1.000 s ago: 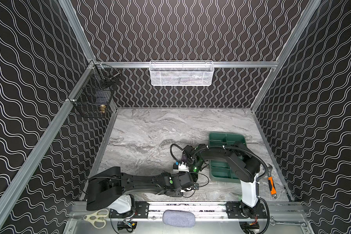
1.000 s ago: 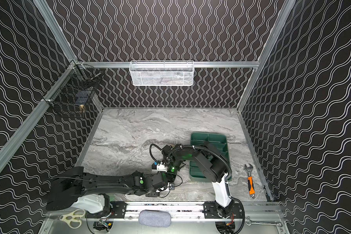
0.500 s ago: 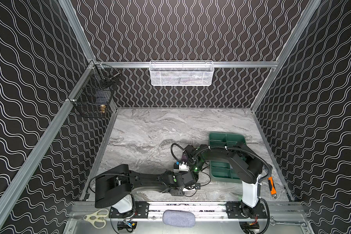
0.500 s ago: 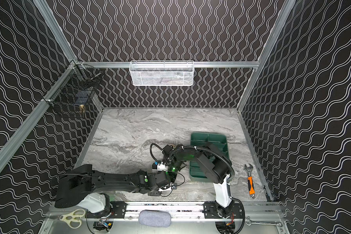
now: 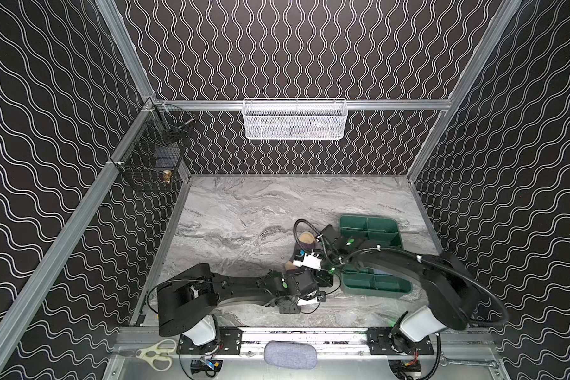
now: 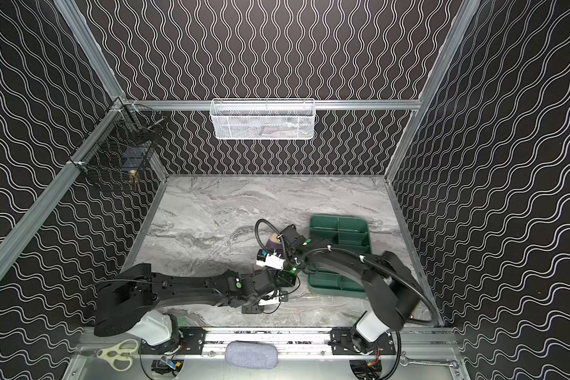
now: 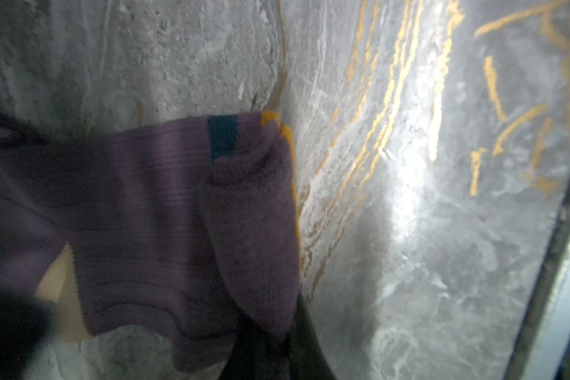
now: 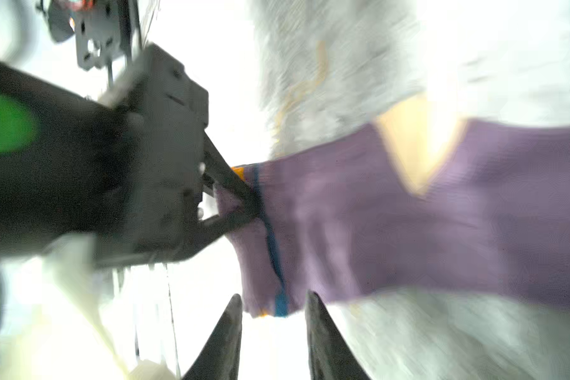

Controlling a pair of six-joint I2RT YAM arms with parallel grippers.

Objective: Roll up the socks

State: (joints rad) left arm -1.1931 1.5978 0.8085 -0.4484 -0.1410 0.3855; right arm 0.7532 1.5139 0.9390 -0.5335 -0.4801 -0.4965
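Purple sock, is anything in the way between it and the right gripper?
Nothing visible. The right gripper is opening above the sock; the left gripper pinches the cuff farther along.

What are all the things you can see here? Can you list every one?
purple sock: one, purple with tan patches and orange-navy stripes, on the table beside the green tray
green tray: one, dark green, table's right side
white basket: one, white mesh, on the back rail
black basket: one, black wire, on the left wall
scissors: one pair, cream, front ledge, left
grey pad: one, grey, front ledge, middle
wrench: one, silver, front ledge, right
table: one, grey marble
left gripper: one, black, shut on the purple sock's cuff
right gripper: one, black, open, above the sock
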